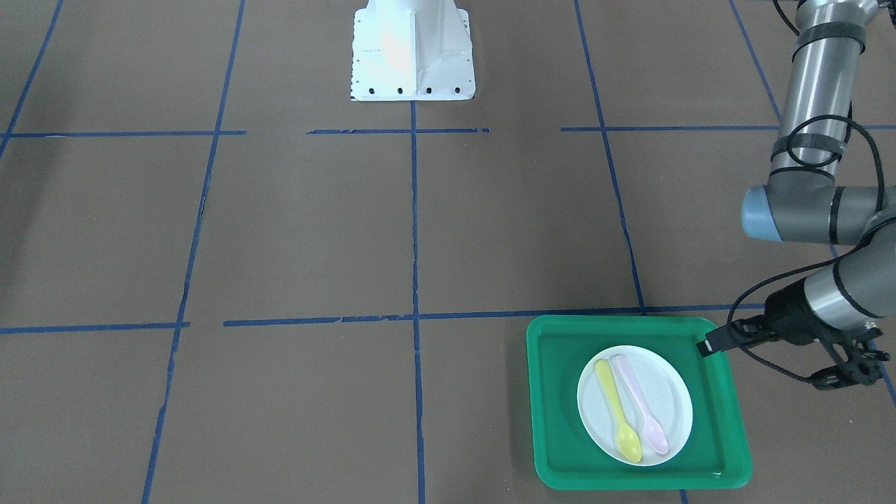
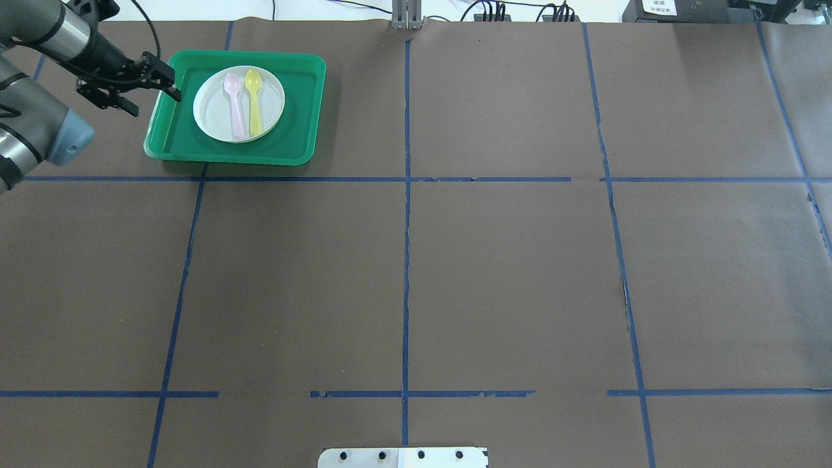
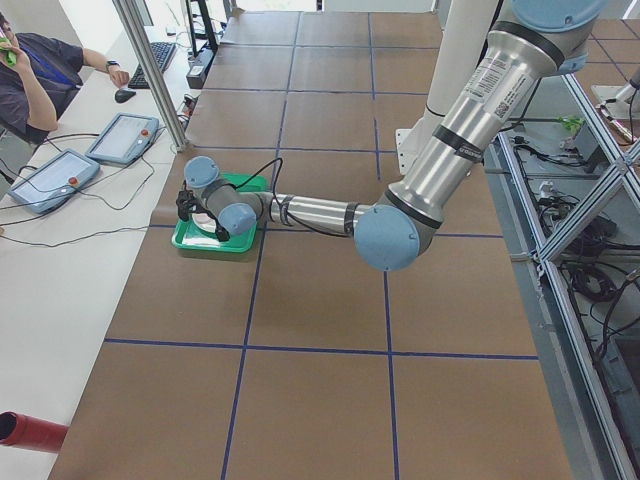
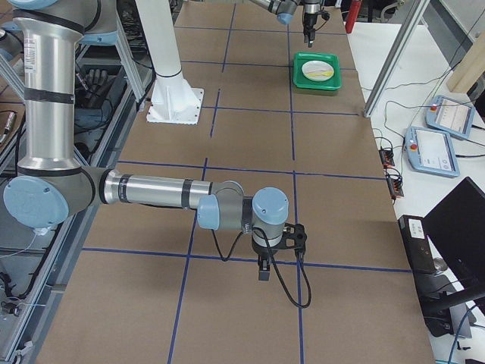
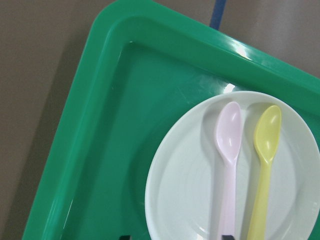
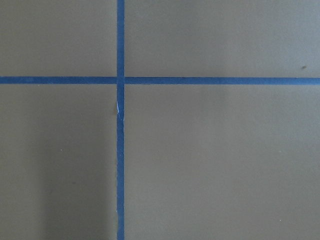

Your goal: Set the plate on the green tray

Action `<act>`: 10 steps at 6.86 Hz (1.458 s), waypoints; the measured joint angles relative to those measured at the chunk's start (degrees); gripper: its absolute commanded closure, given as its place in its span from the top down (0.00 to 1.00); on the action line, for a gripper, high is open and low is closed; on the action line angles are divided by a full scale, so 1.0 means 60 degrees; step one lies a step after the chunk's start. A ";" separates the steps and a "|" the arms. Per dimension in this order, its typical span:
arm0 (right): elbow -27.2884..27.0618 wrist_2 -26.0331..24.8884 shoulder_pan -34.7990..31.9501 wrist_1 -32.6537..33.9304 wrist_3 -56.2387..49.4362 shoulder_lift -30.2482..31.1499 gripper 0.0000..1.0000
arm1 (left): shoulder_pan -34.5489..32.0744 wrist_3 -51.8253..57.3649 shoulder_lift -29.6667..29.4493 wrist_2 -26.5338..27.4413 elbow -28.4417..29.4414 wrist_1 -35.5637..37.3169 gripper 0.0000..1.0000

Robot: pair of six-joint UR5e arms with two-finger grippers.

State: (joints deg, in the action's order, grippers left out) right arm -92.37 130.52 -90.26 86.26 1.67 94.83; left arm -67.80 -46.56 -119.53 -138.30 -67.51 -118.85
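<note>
The white plate (image 1: 673, 392) lies inside the green tray (image 1: 560, 392) at the table's far left corner, as the overhead view shows (plate (image 2: 208, 107), tray (image 2: 299, 97)). A yellow spoon (image 1: 619, 413) and a pink spoon (image 1: 640, 406) lie side by side on the plate. My left gripper (image 2: 156, 104) is open and empty, just above the tray's outer edge and clear of the plate. The left wrist view shows the plate (image 5: 185, 190) and tray (image 5: 115, 125) close below. My right gripper (image 4: 263, 271) hangs over bare table far from the tray; I cannot tell whether it is open.
The robot's white base (image 1: 413, 63) stands at the middle of the table's near edge. Blue tape lines (image 2: 406, 260) cross the brown table cover. An operator and tablets (image 3: 120, 138) are at a side bench beyond the tray.
</note>
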 measured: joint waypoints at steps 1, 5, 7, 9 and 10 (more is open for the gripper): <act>0.0000 0.0000 0.0000 0.0003 0.0000 -0.0003 1.00 | -0.0652 0.2109 0.0368 0.0212 -0.1096 0.1958 1.00; 0.0000 0.0000 0.0000 0.0006 0.0000 -0.0004 1.00 | -0.3383 0.8410 0.3126 0.1989 -0.4098 0.6378 1.00; 0.0000 0.0000 0.0000 0.0007 0.0000 -0.0006 1.00 | -0.3675 0.9809 0.4133 0.1440 -0.4281 0.6538 1.00; 0.0000 0.0000 0.0000 0.0007 0.0000 -0.0009 1.00 | -0.3746 1.0181 0.4927 0.0549 -0.4677 0.6539 1.00; 0.0000 0.0000 0.0000 0.0007 0.0000 -0.0012 1.00 | -0.3766 1.0217 0.5327 0.0421 -0.4993 0.6472 1.00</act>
State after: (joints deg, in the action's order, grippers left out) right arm -92.37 130.52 -90.26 86.31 1.67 94.76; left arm -90.40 14.75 -87.57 -135.77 -97.47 -80.01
